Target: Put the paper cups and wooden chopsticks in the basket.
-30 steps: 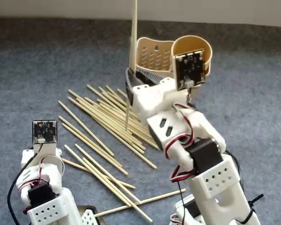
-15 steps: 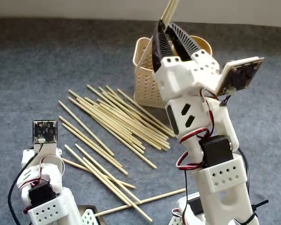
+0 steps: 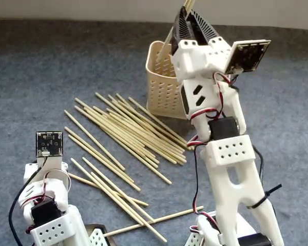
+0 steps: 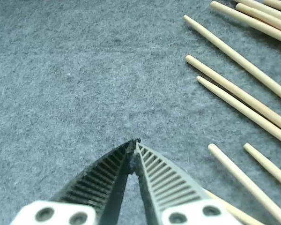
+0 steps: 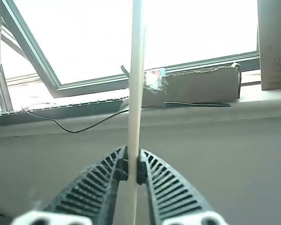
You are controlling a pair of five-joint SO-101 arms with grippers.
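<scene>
- High view: your right tool (image 3: 188,11) is raised over the basket (image 3: 161,92) at 12 o'clock on the counter (image 3: 51,77), pinching one wooden chopstick (image 3: 169,37). The stick slants from the fingers down toward 7 o'clock, and its low end reaches the basket's mouth. Whether it is past the rim cannot be told.
- The loose chopsticks (image 3: 131,130) fan across the counter from just beside the basket's foot toward 7 o'clock. Your left arm (image 3: 46,205) sits at 7 o'clock, beside the pile's near end.
- By my reading, you are at the drop-off of one stick, with most of the pile yet to be loaded.
- Left wrist view: your left tool (image 4: 133,149) is closed, tips together with nothing between them, over bare counter (image 4: 75,70). Several chopsticks (image 4: 239,93) lie near it, not touching it.
- Right wrist view: the right tool (image 5: 133,166) clamps narrowly on the chopstick (image 5: 136,93), with a long length standing past the tips.
- Next, get the low end clearly inside the basket wall, lower it, then release. With that much stick above the grip, it could tip out over the rim.
</scene>
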